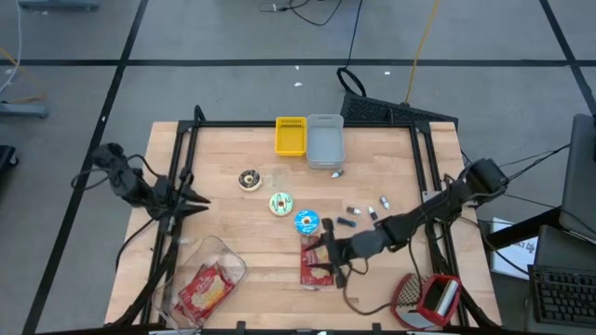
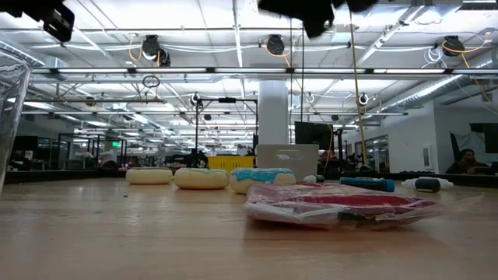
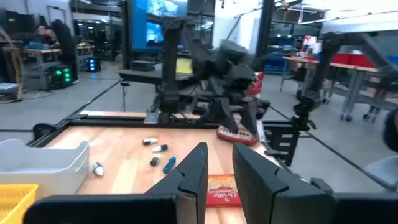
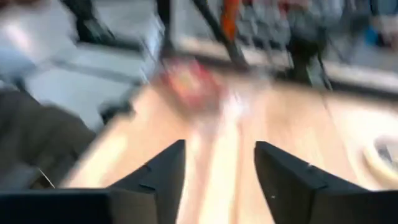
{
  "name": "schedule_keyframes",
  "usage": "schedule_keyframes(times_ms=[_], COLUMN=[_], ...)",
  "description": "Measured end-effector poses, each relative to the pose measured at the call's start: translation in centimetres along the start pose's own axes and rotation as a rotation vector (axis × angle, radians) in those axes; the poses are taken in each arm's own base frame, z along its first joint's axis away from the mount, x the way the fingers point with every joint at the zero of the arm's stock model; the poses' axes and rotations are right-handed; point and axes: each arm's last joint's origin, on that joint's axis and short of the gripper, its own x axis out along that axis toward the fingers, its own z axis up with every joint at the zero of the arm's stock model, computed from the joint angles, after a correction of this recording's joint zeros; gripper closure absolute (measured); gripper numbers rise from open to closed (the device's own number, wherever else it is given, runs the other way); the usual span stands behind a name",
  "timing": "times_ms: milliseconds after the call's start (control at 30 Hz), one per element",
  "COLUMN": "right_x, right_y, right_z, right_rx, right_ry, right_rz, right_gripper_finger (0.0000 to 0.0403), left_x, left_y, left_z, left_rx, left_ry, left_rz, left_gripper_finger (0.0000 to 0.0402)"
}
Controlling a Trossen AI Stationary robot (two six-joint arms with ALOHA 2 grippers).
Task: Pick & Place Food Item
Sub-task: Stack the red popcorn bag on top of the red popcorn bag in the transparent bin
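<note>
The light wooden surface has the flat red plastic food packet lying around 5 o'clock from its middle. The right gripper hangs well above that packet, jaws apart with nothing between them. Over at the 9 o'clock edge the left gripper waits, jaws a narrow gap apart, empty.

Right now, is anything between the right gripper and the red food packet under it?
Nothing visible. In the high view the right gripper is directly over the red food packet, fingers apart in its wrist view. The blue-iced donut lies just beyond the packet, not in the way.
</note>
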Motion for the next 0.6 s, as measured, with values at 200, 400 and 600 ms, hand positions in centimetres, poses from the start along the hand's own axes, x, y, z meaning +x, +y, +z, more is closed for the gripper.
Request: schedule_keyframes(times_ms=[200,400,600], right_x=[1.1,2.1,2.1], right_y=[0.0,0.3,0.2], right_z=[-4.3,-6.9,-8.0], right_rx=[0.106,0.175,0.153], right_ry=[0.345,0.446,0.52], right_rz=[-0.157,-0.194,-0.213], right_gripper_finger=[0.0165,0.016,0.017], left_x=[0.4,0.4,0.4], left_y=[0.5,0.9,0.9], left_z=[-1.1,-1.1,-1.1], left_rx=[0.002,0.029,0.049], left_ry=[0.005,-0.001,0.003], left_rz=[0.185,0.273,0.276], left_gripper_finger=[0.0327,0.0327,0.0327])
